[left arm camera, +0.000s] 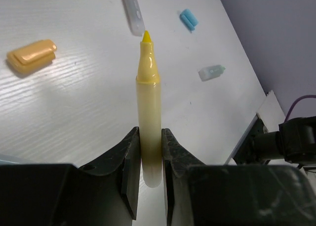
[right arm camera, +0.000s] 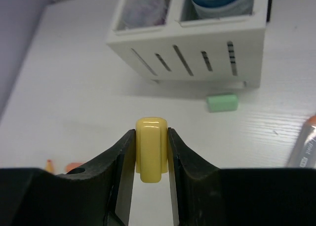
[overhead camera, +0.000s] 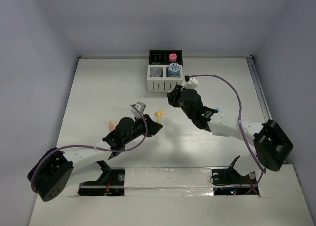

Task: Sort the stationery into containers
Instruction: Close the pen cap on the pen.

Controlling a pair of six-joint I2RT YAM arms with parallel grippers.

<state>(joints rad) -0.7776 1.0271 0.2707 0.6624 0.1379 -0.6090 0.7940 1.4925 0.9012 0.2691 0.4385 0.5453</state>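
Observation:
My left gripper (left arm camera: 149,137) is shut on an uncapped yellow marker (left arm camera: 148,102), whose tip points away over the table. It shows in the top view (overhead camera: 159,115) ahead of that gripper (overhead camera: 156,125). My right gripper (right arm camera: 150,137) is shut on a short yellow cap (right arm camera: 150,149) and hovers in front of the organiser. The organiser (overhead camera: 165,83) has two white slatted bins (right arm camera: 197,48) and two black bins behind them. A blue-white roll (overhead camera: 174,69) fills the right white bin. In the top view my right gripper (overhead camera: 172,98) sits just below the organiser.
An orange cap (left arm camera: 32,55), a clear tube (left arm camera: 133,11), a blue stub (left arm camera: 188,18) and a pale green stub (left arm camera: 211,72) lie on the table. A green stub (right arm camera: 222,102) lies by the white bins. A clear pen (right arm camera: 306,144) is under my right arm. A pink item (overhead camera: 173,57) sits in a black bin.

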